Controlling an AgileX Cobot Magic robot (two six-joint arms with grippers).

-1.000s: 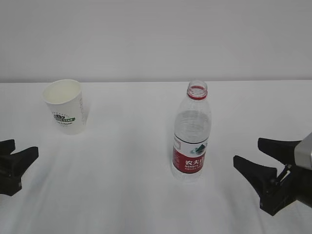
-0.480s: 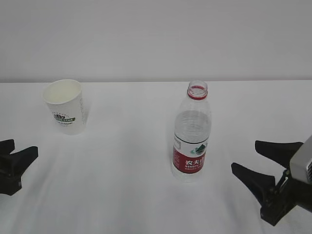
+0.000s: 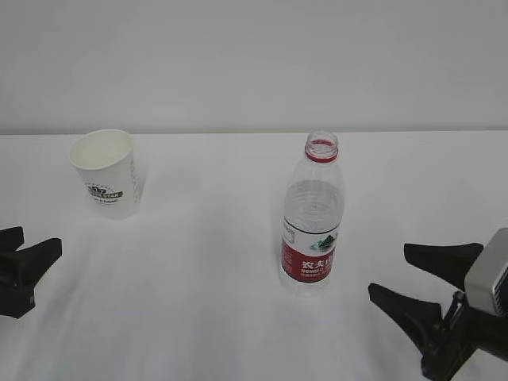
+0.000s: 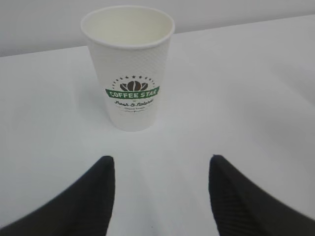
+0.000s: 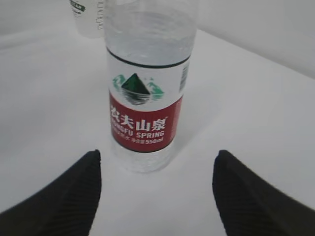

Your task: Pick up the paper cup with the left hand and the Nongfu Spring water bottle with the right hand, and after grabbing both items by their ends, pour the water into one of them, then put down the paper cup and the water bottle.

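Two claws, both wide open, holding nothing: left hand [image 3: 28, 254] faces paper cup [image 3: 107, 173], right hand [image 3: 425, 282] near Nongfu Spring water bottle [image 3: 311, 214], not touching.

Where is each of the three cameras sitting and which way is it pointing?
Exterior view: in front of the table, looking down at a slant; shows the paper cup, the water bottle, the left gripper and the right gripper.
Left wrist view: on the left arm, facing forward at the cup, both fingers at the bottom, apart.
Right wrist view: on the right arm, facing the bottle, its own fingers at the bottom, apart.
Shared: the exterior view shows both things; the cup's base also peeks into the right wrist view.
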